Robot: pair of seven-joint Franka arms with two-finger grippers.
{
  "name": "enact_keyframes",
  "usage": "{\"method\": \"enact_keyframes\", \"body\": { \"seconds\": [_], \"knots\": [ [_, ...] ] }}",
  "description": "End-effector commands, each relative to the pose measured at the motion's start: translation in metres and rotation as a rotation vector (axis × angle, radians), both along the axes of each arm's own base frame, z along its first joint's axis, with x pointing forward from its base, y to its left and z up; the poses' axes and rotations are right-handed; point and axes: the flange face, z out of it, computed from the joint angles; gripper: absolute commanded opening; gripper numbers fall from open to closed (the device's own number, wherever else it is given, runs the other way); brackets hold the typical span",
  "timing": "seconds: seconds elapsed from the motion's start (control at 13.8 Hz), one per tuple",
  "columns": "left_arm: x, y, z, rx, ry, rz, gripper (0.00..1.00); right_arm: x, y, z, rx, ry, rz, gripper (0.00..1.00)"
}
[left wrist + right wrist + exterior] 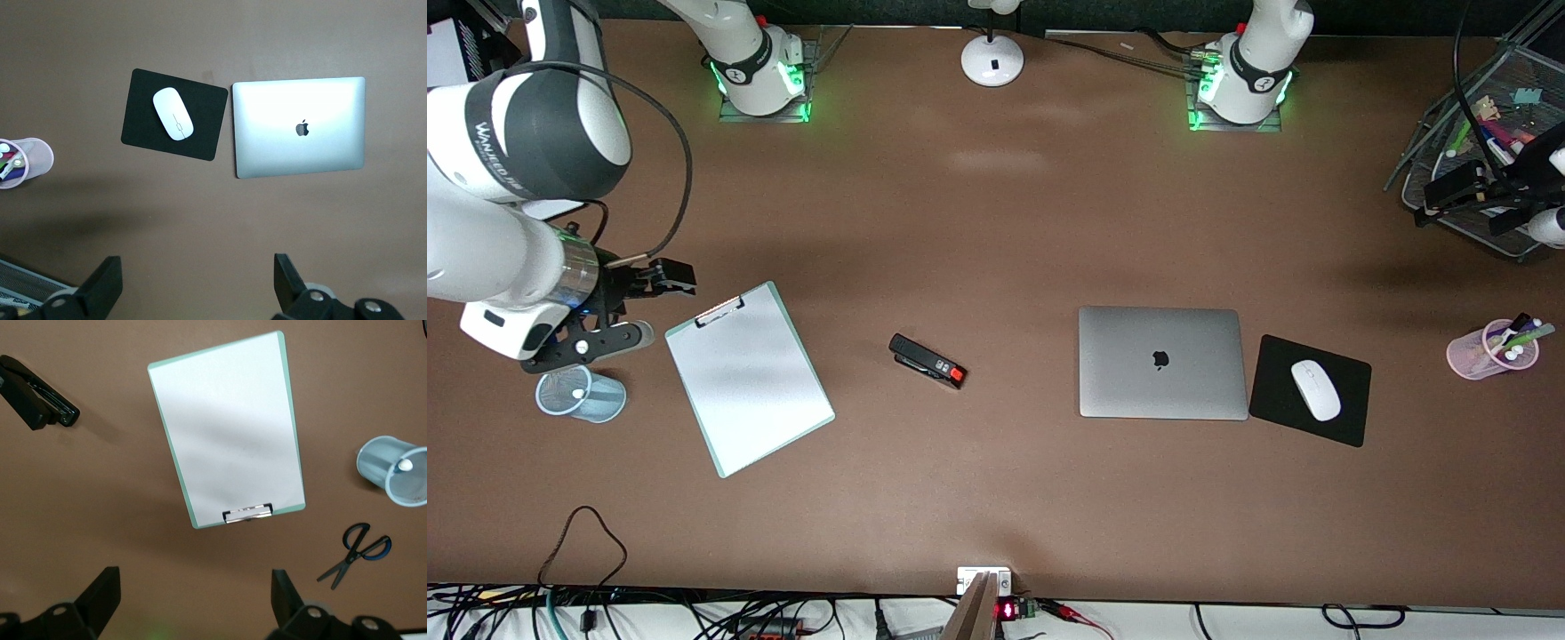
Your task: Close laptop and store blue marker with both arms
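Flat matte-silver laptop [299,127] shut, ahead of left gripper's [193,283] wide-apart empty fingers [105,283], right gripper [193,603] spread empty, what may be the blue marker's [404,464] white tip in round translucent blue cup [390,470]

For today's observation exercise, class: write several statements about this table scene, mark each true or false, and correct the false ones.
1. The laptop lid is shut. True.
2. The white mouse sits on the clipboard. False: it sits on the black mouse pad.
3. The right gripper is open. True.
4. The left gripper grips the laptop. False: it is open, holding nothing.
5. The stapler lies between the clipboard and the laptop. True.
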Motion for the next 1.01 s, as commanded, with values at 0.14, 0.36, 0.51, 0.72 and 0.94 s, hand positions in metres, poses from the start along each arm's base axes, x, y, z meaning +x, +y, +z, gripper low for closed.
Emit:
{"method": "enact_keyframes", "body": {
  "seconds": [0.14, 0.36, 0.51, 0.72, 0.94],
  "knots": [
    [0.003, -0.001, 0.006, 0.022, 0.001, -0.01, 1.0, -0.007, -0.008, 0.014, -0.013, -0.001, -0.024, 1.0],
    [0.003, -0.001, 0.006, 0.022, 0.003, -0.008, 1.0, -0.006, -0.015, 0.014, -0.013, -0.001, -0.038, 1.0],
    [0.003, -0.001, 0.006, 0.022, 0.003, -0.01, 1.0, -0.005, -0.02, 0.014, -0.012, -0.003, -0.047, 1.0],
    [0.002, -0.001, 0.007, 0.022, 0.002, -0.008, 1.0, -0.011, -0.027, 0.034, -0.022, -0.037, -0.132, 1.0],
    [0.002, -0.001, 0.007, 0.022, 0.003, -0.008, 1.0, -0.016, -0.037, 0.053, -0.033, -0.067, -0.225, 1.0]
  ]
}}
